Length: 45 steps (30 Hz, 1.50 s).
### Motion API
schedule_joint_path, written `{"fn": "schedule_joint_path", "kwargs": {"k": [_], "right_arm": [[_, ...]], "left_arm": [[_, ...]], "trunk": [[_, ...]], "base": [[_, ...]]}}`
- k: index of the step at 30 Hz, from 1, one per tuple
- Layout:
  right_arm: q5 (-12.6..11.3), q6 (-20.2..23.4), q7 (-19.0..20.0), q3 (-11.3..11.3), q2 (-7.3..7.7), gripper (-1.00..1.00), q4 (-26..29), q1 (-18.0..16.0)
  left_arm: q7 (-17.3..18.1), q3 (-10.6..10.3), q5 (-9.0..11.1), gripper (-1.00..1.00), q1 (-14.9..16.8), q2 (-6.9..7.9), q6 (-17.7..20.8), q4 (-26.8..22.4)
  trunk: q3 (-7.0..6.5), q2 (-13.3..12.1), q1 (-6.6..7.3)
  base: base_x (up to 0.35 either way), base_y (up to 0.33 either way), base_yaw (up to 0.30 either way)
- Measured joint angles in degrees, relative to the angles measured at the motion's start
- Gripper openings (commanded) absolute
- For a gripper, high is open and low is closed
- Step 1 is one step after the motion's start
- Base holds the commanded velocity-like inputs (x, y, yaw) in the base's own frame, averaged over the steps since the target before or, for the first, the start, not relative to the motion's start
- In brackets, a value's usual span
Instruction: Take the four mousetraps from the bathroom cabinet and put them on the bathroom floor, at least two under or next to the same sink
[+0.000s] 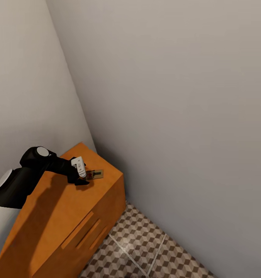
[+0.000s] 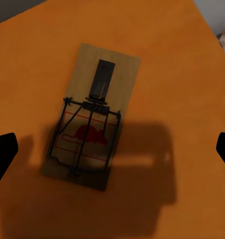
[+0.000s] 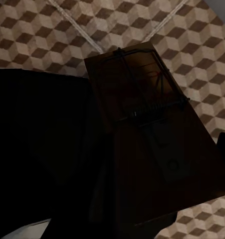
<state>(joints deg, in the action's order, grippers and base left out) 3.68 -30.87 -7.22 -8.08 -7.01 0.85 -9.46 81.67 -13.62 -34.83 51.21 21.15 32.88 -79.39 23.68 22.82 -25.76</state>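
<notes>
One mousetrap point(image 1: 96, 174) lies flat on top of the orange-brown cabinet point(image 1: 65, 208), near its far right corner. My left gripper point(image 1: 84, 179) hovers just over it. In the left wrist view the mousetrap point(image 2: 92, 119) sits between the two black fingertips point(image 2: 2, 152), which stand wide apart and open, clear of the board. In the right wrist view a second mousetrap point(image 3: 142, 99) hangs close to the camera, dark and tilted, with my right gripper point(image 3: 147, 169) wide open above the cube-patterned bathroom floor point(image 3: 47, 35). The sink is out of view.
Pale walls meet in a corner right behind the cabinet. Drawer fronts with slim bar handles point(image 1: 84, 227) face the tiled floor point(image 1: 146, 247), which spreads out to the right of the cabinet.
</notes>
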Motion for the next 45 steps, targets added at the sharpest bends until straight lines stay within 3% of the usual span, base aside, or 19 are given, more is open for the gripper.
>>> {"fn": "schedule_joint_path", "kwargs": {"k": [45], "right_arm": [[0.0,0.0,0.0,0.0,0.00,-1.00,0.0,0.0]], "left_arm": [[0.0,-0.1,0.1,1.00,0.0,0.01,0.0,0.1]], "trunk": [[0.30,0.0,0.00]], "base": [[0.000,0.001,0.000]]}}
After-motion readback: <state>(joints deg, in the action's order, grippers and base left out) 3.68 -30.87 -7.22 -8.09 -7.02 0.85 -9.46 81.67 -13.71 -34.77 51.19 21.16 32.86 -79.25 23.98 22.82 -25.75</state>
